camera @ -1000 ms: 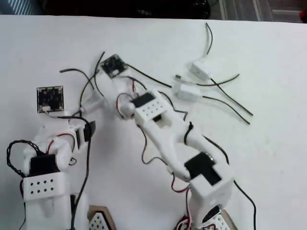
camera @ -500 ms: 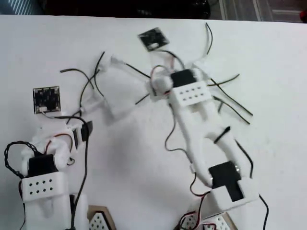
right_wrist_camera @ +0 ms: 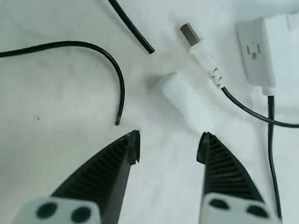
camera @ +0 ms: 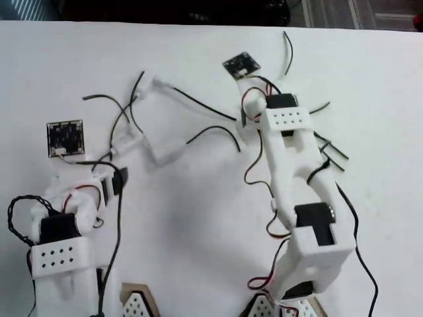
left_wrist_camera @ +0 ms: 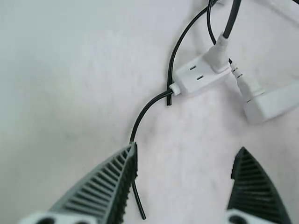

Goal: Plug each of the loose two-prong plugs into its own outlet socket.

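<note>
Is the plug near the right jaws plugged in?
No, out. The plug lies on the table, metal tip bare, apart from the white socket.

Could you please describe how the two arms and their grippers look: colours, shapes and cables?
Both the left arm and the right arm are white plastic shells with black motor blocks, dotted hole patterns and loose red and black wires. The left gripper and right gripper have dark, pointed, ribbed fingers on pale bases.

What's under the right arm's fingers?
On the table below the open fingers: a white piece, too blurred to name, and a black cord end. The fingers themselves hide the rest.
</note>
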`<state>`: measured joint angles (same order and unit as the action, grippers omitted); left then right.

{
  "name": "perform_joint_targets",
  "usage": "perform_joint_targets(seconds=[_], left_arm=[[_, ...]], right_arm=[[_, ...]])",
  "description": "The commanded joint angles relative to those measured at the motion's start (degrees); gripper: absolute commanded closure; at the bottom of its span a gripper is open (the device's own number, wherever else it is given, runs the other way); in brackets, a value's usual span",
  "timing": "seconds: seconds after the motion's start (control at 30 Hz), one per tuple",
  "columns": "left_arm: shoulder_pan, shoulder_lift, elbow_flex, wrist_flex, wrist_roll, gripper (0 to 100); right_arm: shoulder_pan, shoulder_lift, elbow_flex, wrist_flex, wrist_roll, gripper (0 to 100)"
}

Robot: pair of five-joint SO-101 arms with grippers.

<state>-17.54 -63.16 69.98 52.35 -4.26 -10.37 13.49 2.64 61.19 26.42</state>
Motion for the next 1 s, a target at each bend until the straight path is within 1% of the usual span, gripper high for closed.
perform_joint_targets(seconds=[0.0, 0.3, 0.37, 0.43, 0.5, 0.53, 0.6, 0.77, 0.83, 0.97], left_arm=[[-0.3, 0.0, -0.3, -1.4, -0.4, 68], [-0.3, 0.0, -0.3, -1.3, -0.4, 68], [-0.3, 0.0, -0.3, -1.3, -0.4, 68], [-0.3, 0.0, -0.3, -1.3, -0.4, 68], [-0.3, 0.0, -0.3, -1.3, -0.4, 68], [-0.3, 0.0, -0.3, -1.3, -0.4, 68], [-0.3, 0.0, -0.2, -1.3, -0.4, 68], [-0.3, 0.0, -0.2, -1.3, -0.4, 68], [-0.3, 0.0, -0.2, -1.3, -0.4, 68], [-0.3, 0.0, -0.2, -1.3, -0.4, 68]], right_arm=[[0.7, 1.6, -2.4, -2.4, 1.7, 79.6], [3.8, 11.8, -13.2, -1.8, 2.0, 79.6], [3.9, 13.8, -15.2, 0.1, 2.0, 79.4], [3.7, 15.3, -17.6, 2.9, 2.1, 76.8], [3.6, 16.9, -19.7, 5.2, 3.9, 74.9], [3.5, 17.8, -20.7, 6.3, 4.9, 75.5], [3.2, 19.6, -22.3, 7.0, 5.8, 79.6], [3.4, 21.3, -26.3, 7.0, 5.9, 98.5], [3.4, 20.1, -27.3, 9.0, 5.6, 97.1], [2.7, 15.2, -28.4, 15.8, 5.4, 98.1]])
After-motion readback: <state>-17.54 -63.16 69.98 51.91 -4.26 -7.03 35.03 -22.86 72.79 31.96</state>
